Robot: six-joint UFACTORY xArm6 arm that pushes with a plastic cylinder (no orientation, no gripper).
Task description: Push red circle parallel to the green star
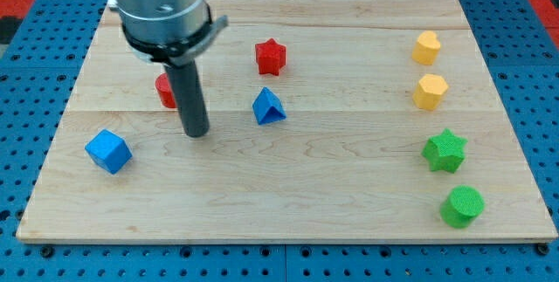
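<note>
Our tip (196,134) rests on the board, a bare rod with nothing to open, just near of the red circle (164,91), half hidden behind it at far left. The green star (444,151) sits far right. An off-centre push could knock the blue triangle (268,107) aside.

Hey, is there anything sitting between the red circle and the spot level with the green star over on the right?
Yes. The red circle lies half hidden behind my tip at the view's left. The blue triangle sits just to its right, on the straight path toward the green star. Beyond the triangle, no block shows before the star.
</note>
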